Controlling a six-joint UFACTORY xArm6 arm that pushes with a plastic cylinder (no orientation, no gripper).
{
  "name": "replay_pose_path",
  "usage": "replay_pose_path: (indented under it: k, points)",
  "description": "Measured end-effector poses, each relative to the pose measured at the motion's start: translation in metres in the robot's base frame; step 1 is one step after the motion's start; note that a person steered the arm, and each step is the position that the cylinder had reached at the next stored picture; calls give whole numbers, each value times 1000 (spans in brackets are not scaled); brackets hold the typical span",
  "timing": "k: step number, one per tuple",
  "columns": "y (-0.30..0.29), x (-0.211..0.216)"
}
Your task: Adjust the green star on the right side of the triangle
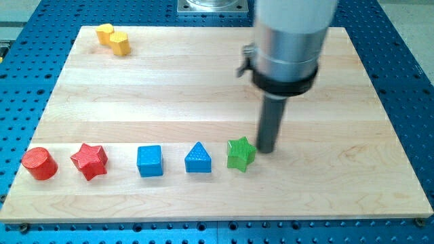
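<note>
The green star (241, 154) lies on the wooden board, just to the right of the blue triangle (198, 158), with a small gap between them. My tip (266, 150) stands on the board right beside the star's upper right edge, touching or nearly touching it. The rod rises from there to the arm's grey and black body at the view's top.
In a row left of the triangle lie a blue cube (150, 160), a red star (89, 160) and a red cylinder (39, 163). A yellow block pair (113, 38) sits at the board's top left corner. The wooden board (339, 169) rests on a blue perforated table.
</note>
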State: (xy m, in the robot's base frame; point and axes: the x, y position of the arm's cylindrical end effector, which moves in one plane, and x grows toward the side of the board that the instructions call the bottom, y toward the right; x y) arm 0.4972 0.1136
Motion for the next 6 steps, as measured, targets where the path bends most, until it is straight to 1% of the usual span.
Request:
replay_pose_path:
  k: [1,2,3,4,5,6]
  points:
    - [113,-85]
    - [224,-195]
    - [220,-279]
    - [181,-305]
    - [126,-305]
    - [51,-300]
